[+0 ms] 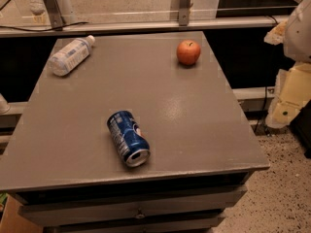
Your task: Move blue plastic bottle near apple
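Observation:
The blue plastic bottle (69,56) lies on its side at the table's far left corner, with its white cap pointing to the back right. The apple (188,52) is red-orange and stands near the far right edge of the table. They are far apart, at opposite sides of the table's back. My gripper (287,98) is a cream-coloured piece hanging off the white arm at the right edge of the view. It is beyond the table's right side, away from both things, and holds nothing that I can see.
A dark blue soda can (128,138) lies on its side at the front middle of the grey table (194,130), open end toward me. Drawers sit below the table top. A rail and a glass panel run behind the table. Speckled floor lies to the right.

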Robot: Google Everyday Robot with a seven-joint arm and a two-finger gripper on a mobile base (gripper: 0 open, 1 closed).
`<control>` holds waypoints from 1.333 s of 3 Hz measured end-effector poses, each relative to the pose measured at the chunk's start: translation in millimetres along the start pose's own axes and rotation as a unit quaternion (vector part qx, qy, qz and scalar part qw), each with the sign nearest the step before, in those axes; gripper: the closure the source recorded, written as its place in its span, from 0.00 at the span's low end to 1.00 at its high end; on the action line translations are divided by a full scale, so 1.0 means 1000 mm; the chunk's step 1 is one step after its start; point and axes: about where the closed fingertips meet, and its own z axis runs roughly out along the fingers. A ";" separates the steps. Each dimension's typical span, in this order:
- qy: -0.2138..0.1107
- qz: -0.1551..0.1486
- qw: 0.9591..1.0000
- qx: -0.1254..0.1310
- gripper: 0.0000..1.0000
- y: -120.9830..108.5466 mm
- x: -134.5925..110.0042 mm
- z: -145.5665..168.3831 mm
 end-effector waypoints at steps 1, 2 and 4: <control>0.000 0.000 1.000 0.000 0.00 0.000 0.000 0.000; -0.019 -0.027 0.999 -0.003 0.00 -0.008 -0.014 0.007; -0.089 -0.144 0.985 -0.014 0.00 -0.016 -0.104 0.029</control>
